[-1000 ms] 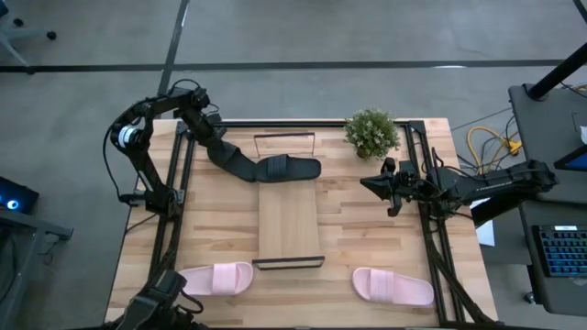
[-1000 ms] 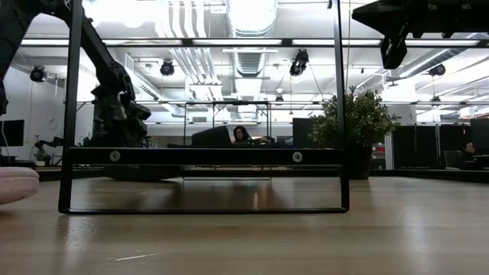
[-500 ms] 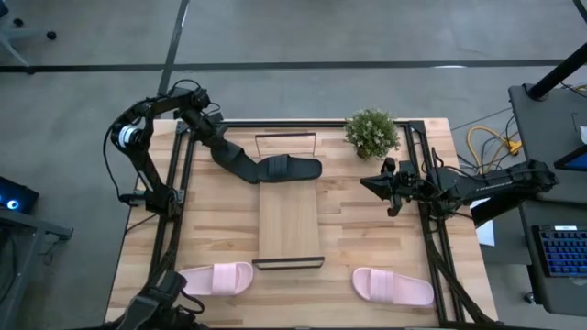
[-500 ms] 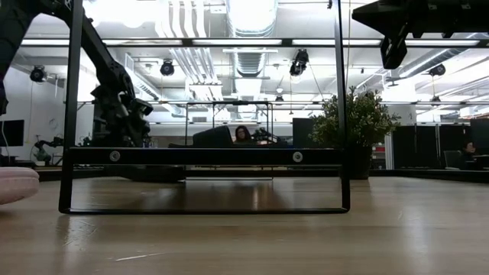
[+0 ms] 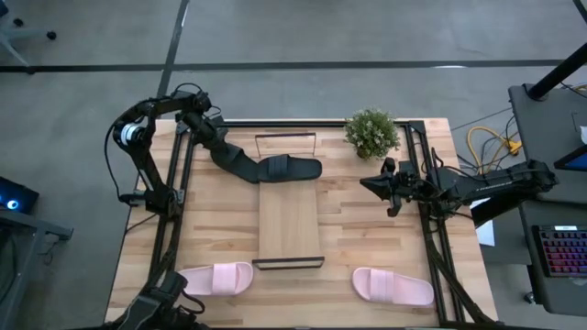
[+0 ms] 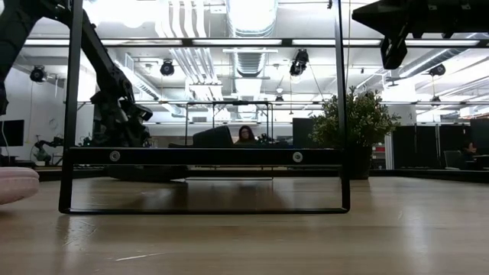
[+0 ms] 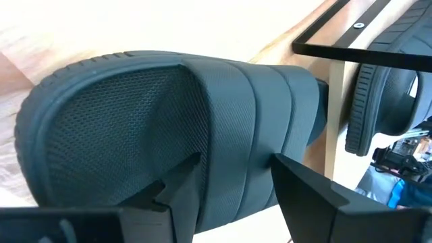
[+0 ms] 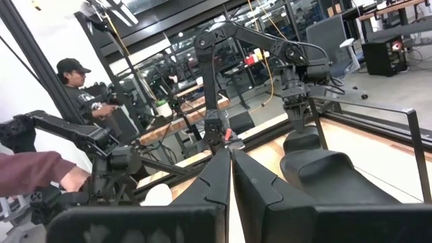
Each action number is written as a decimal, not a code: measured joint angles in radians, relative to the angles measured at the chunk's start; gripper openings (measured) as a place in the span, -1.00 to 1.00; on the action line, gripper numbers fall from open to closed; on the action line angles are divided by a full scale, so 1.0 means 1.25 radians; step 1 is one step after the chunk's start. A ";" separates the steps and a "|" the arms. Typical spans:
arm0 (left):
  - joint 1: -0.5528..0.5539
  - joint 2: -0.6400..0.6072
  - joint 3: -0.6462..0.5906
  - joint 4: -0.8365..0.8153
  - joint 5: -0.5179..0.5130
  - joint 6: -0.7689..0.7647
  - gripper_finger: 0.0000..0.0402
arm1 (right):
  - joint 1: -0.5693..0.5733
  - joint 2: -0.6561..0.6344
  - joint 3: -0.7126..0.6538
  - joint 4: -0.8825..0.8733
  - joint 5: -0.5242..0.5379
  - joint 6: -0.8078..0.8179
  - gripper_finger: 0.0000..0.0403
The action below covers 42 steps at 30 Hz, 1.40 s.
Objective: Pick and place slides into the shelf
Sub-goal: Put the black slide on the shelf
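The left tool (image 7: 233,192) is at the black slide's (image 5: 286,169) strap at the shelf's (image 5: 289,220) far end; light, flexible foam. The right tool (image 5: 370,184) stays clenched, empty.

One camera looks straight down on my table (image 5: 358,229); another sits level on its top, facing the room. My left wrist camera is pressed close to a black slide (image 7: 169,128); my right wrist's looks across at it.
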State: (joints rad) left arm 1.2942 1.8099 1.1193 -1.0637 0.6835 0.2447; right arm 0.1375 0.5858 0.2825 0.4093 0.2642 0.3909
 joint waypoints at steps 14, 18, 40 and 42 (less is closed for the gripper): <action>0.002 -0.001 -0.007 0.011 -0.037 0.006 -0.95 | 0.000 0.000 0.000 -0.011 0.000 0.002 -0.96; 0.002 -0.006 -0.008 0.011 -0.038 0.003 -0.98 | 0.000 0.000 0.000 -0.011 0.000 0.001 -0.96; 0.002 -0.066 0.011 -0.044 -0.114 -0.036 -1.00 | 0.000 0.000 0.000 -0.010 0.000 -0.001 -0.96; 0.002 -0.075 0.011 -0.050 -0.112 -0.036 -1.00 | 0.000 0.000 0.000 -0.010 0.000 -0.001 -0.96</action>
State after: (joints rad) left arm 1.2964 1.7166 1.1328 -1.1267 0.5439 0.1997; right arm 0.1374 0.5858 0.2825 0.3968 0.2642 0.3893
